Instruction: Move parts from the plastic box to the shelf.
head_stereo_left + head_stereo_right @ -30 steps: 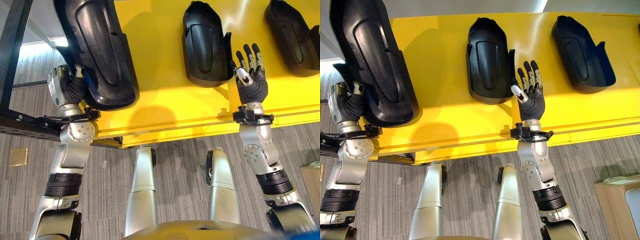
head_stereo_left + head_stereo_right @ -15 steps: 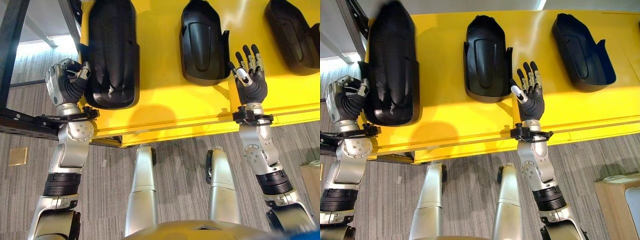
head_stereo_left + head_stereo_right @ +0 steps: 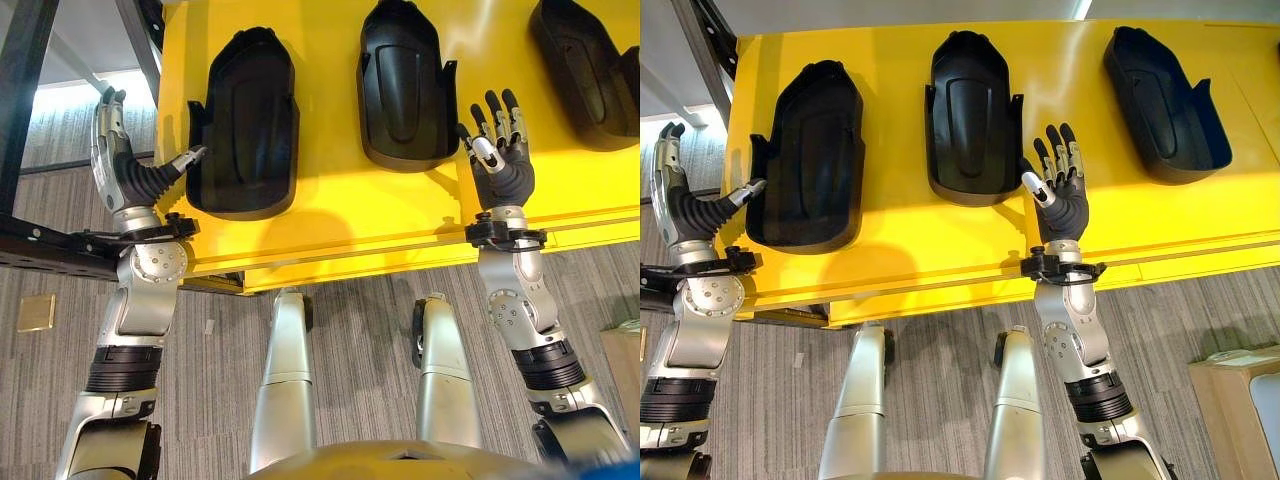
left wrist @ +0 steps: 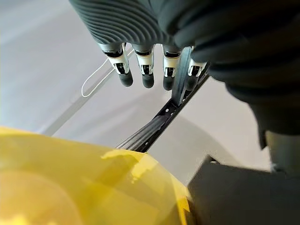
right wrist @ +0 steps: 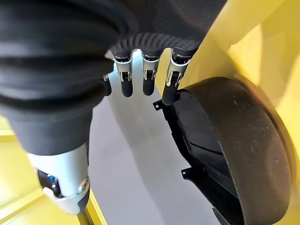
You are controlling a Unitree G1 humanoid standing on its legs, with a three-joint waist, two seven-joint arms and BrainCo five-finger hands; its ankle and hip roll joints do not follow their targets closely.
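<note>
Three black moulded parts lie in a row on the yellow shelf [image 3: 330, 215]: a left part [image 3: 245, 125], a middle part [image 3: 405, 85] and a right part [image 3: 590, 65]. My left hand [image 3: 128, 172] is open at the shelf's left end, fingers straight up, its thumb reaching to the left part's near edge. In the left wrist view its fingers [image 4: 147, 70] are straight and hold nothing. My right hand [image 3: 503, 160] stands open over the shelf just right of the middle part, which shows past its fingers [image 5: 145, 75] as a dark shell [image 5: 234, 154].
A black metal shelf frame [image 3: 45, 250] runs past the shelf's left end, by my left arm. On the grey carpet lie a small tan square [image 3: 37, 312] at the left and a brown box [image 3: 625, 370] at the far right.
The left part, held tilted in my left hand a second ago, now lies flat on the shelf, and that hand has opened and let go. The right hand has not moved.
</note>
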